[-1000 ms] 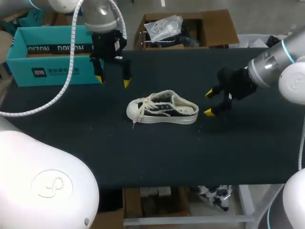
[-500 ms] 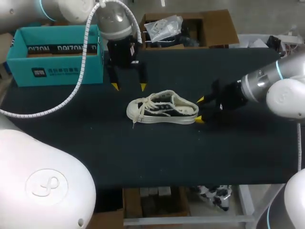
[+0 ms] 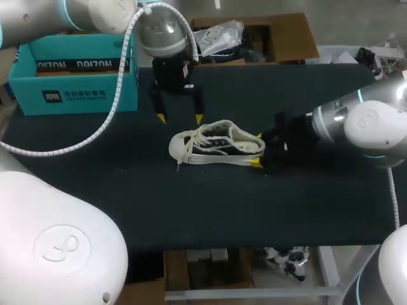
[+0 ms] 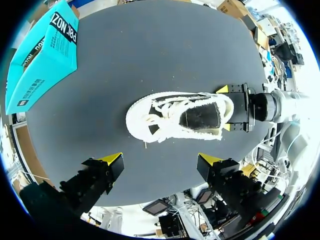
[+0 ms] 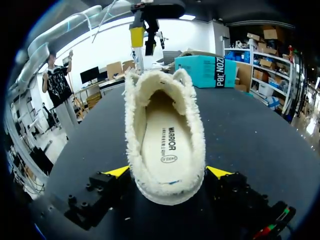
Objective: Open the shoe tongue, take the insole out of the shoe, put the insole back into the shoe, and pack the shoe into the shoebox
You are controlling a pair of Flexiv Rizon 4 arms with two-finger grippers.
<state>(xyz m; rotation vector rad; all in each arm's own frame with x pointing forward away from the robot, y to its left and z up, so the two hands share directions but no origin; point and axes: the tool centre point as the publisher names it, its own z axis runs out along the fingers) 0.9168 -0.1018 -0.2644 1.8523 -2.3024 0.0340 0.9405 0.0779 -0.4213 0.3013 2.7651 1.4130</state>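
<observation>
**Clerk:** Item one, location?

**Keeper:** Low canvas shoe (image 3: 216, 145), black upper, frayed cream collar, white laces and white rubber sole. It stands upright on its sole on the dark table top (image 3: 191, 210), toe towards my left and heel towards my right. A pale cream insole (image 5: 162, 142) lies flat inside it, seen through the shoe's opening from the heel end.

**Clerk:** Right gripper (image 3: 256, 149), relative to the shoe?

**Keeper:** At the shoe's heel, low over the table. The heel sits between its two yellow-tipped fingers (image 5: 118, 171), one on each side. The fingers are spread wide and lie close against the sole's sides. Whether they press the shoe cannot be told.

**Clerk:** Left gripper (image 3: 180, 118)?

**Keeper:** Above the table on the far side of the shoe, just beyond the laces, pointing down. The fingers are spread wide, with nothing between them and nothing touching them. In its own wrist view the shoe lies ahead of the fingertips, apart from them.

**Clerk:** Item two?

**Keeper:** Teal cardboard shoebox (image 3: 73, 73), rectangular, with pale lettering on its side. It sits well apart from the shoe, beyond the toe end at the table's far left edge.
</observation>
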